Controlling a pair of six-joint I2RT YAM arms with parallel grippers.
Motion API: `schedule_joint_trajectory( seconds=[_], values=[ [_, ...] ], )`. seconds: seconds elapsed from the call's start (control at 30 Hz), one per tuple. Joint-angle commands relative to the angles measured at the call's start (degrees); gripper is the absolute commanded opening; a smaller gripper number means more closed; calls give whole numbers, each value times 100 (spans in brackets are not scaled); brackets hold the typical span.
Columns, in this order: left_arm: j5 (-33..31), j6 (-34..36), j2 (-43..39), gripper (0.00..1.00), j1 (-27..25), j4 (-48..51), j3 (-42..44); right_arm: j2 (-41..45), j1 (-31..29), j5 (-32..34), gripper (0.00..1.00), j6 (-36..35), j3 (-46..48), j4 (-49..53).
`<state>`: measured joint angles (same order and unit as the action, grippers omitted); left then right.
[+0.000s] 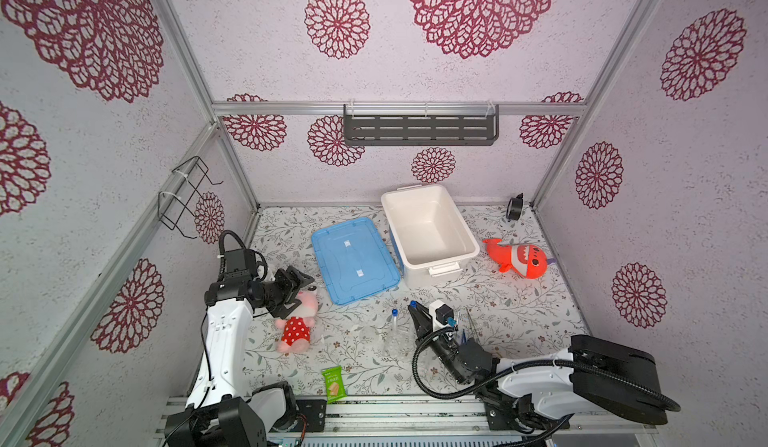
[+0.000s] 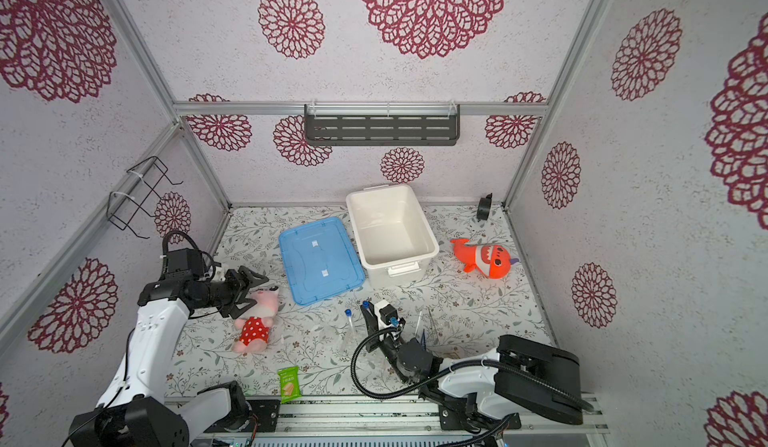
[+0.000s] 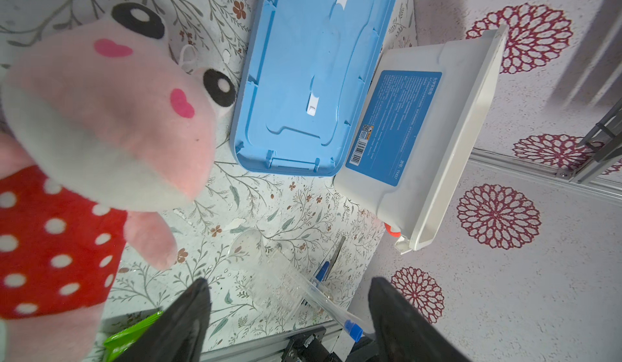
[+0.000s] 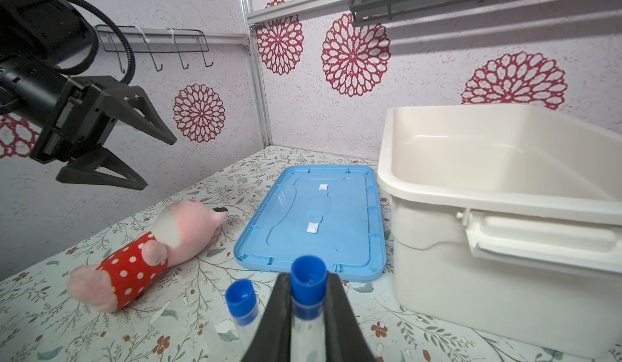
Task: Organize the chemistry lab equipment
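Step in hand: by my reading, pick-up of the first lab item. The right gripper (image 4: 308,277) has the blue-capped tube (image 4: 308,289), and the white bin (image 1: 440,260) holds nothing yet.
Right end effector: the right gripper is nearly closed, its two black fingers pinching the tube just under the cap.
Held item's place: over the middle of the tabletop, toward the front edge and in front of the bin's near left corner. I cannot tell whether its lower end is off the surface.
Neighbour: the second tube (image 4: 239,298) appears to stand upright just beside the held one, on the side toward the left edge, free of the fingers.
Left end effector: the left gripper (image 4: 161,163) has its jaws wide apart and holds nothing. It hovers above the head of the pink plush toy (image 1: 297,326) near the left edge.
Bin: the white bin stands open at the back edge, right of middle.
Cover: the blue lid (image 1: 353,262) lies flat on the tabletop just beside the bin, on the side toward the left edge.
Other lab gear: dark blue tweezers (image 3: 322,271) and metal tweezers (image 3: 339,247) lie near the right arm. Clear glassware (image 3: 269,272) lies near the tubes and is hard to make out.
Not lab gear: the orange plush shark (image 1: 519,260) is by the right edge and the green snack packet (image 1: 333,384) at the front edge.
Next move: probably release the tube close to where it is now. The smooth tube could slip in so narrow a pinch, and the second tube close by could be knocked.
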<state>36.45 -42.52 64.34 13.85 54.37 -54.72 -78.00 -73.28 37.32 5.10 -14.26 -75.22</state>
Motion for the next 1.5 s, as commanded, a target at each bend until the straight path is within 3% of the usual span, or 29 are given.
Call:
schedule_joint_trajectory(
  seconds=[0.0, 0.87, 1.47],
  values=[
    [-67, 144, -83, 78, -25, 84, -74, -183, 49, -82, 9, -125, -202, -631],
    [-103, 261, -363, 78, -26, 256, 49, -824, 183, -283, 8, -512, -308, -959],
    [-102, 187, -425, 78, -27, 179, 51, -318, 182, -681, 11, -382, 90, -613]
  ],
)
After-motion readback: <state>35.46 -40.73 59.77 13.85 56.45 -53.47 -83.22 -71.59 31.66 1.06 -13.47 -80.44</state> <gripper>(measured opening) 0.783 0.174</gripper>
